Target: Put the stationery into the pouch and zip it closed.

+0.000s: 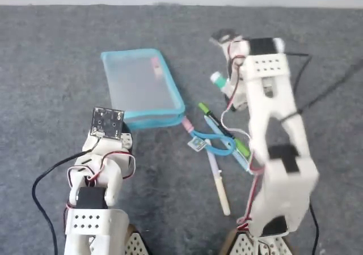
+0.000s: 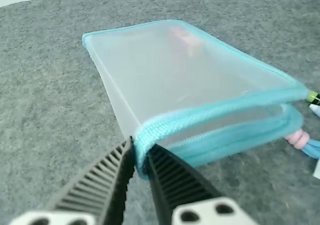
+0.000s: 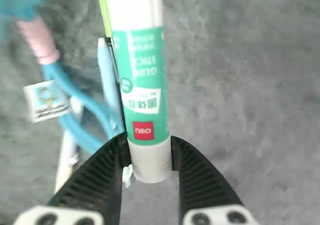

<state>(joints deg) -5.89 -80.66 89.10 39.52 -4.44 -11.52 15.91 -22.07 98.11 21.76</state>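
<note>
Two end effectors busy: my left end effector (image 2: 139, 157) pinches the pouch (image 2: 190, 80) at its near zipper corner, mid-tabletop (image 1: 51, 62), probably steadying it. My right end effector (image 3: 148, 146) clamps the glue stick (image 3: 140, 60) by its base near the pens (image 1: 224, 139), for loading.

Fingers (image 2: 105, 180) tight on the teal zip corner of the frosted pouch (image 2: 185, 80), on grey cloth (image 2: 45, 110)

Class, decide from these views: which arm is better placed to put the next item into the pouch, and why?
Right, probably. The right pincer is shut on the glue stick, ready to carry. The left pincer is pinching the pouch at its zipper edge, so it is occupied.
</note>
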